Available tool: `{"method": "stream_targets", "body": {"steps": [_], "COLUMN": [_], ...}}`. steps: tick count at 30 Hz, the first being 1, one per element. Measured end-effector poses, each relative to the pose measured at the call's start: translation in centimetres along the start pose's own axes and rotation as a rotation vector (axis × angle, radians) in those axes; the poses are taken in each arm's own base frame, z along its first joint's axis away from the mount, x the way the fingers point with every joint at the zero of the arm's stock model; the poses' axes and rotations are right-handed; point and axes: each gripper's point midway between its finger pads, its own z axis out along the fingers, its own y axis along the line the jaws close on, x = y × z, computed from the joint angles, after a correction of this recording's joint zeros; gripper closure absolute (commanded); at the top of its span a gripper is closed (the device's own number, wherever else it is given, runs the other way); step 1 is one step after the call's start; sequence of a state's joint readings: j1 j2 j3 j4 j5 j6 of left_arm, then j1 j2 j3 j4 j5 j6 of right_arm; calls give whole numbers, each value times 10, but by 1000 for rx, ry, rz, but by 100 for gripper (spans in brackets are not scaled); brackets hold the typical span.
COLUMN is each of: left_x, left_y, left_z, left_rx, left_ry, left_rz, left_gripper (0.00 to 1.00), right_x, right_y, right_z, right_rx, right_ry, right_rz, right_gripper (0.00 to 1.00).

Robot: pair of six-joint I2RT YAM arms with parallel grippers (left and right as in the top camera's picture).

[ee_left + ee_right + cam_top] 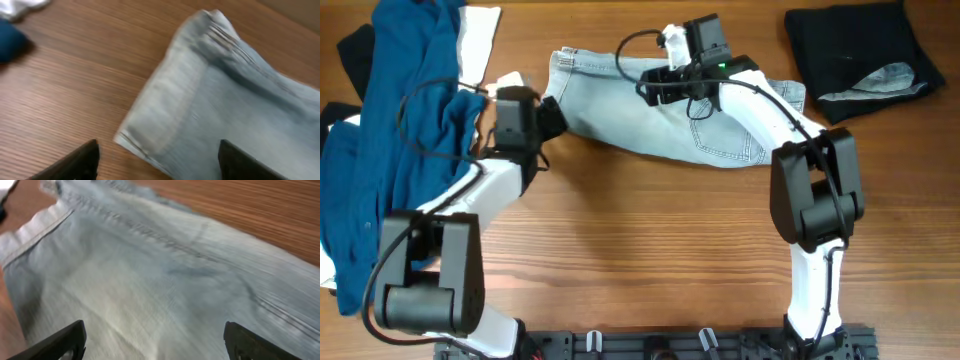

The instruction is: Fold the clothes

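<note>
The light-blue jeans [650, 120] lie folded across the back middle of the table. A back pocket shows at their right end. My left gripper [548, 115] is open at their left end. In the left wrist view the hem edge of the jeans [165, 115] lies between and ahead of my left gripper's open fingers [157, 162]. My right gripper [655, 88] is open over the upper middle of the jeans. In the right wrist view its fingers [155, 342] are spread above the denim and a stitched seam [150, 232]. Neither holds anything.
A dark blue shirt [390, 130] is heaped at the left, over white cloth [480, 40] and a black item. A black garment with a grey patch [860, 50] lies at the back right. The wooden table [640, 260] is bare in front.
</note>
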State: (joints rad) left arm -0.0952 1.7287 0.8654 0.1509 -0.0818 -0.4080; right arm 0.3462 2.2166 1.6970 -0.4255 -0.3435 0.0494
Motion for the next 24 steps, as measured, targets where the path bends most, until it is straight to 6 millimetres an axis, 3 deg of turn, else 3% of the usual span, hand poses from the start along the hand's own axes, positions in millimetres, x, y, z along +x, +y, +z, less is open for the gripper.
{"method": "stream_targets", "body": {"steps": [2, 4, 10, 11, 15, 19, 21, 23, 24], "left_x": [-7, -6, 16, 17, 21, 22, 20, 18, 20], "left_y": [18, 34, 37, 37, 40, 41, 40, 39, 36], "left_z": [1, 1, -2, -2, -3, -3, -2, -2, -2], "left_rx": [23, 49, 62, 60, 45, 43, 48, 55, 65], "left_ry": [20, 64, 161, 164, 182, 185, 175, 168, 176], "left_rz": [-41, -58, 5, 9, 8, 7, 8, 8, 9], "left_gripper": [0, 0, 0, 0, 0, 0, 0, 4, 6], "right_x": [7, 34, 60, 72, 105, 123, 122, 93, 65], "right_y": [7, 4, 7, 13, 45, 65, 72, 75, 72], "right_z": [15, 42, 32, 27, 16, 2, -6, -21, -40], "right_rx": [15, 28, 16, 8, -2, -69, -89, -76, -57], "right_ry": [15, 85, 232, 290, 445, 506, 490, 389, 298], "right_rz": [-71, -99, -210, -249, -350, -336, -297, -254, -217], "right_gripper": [10, 10, 10, 1, 0, 0, 0, 0, 0]}}
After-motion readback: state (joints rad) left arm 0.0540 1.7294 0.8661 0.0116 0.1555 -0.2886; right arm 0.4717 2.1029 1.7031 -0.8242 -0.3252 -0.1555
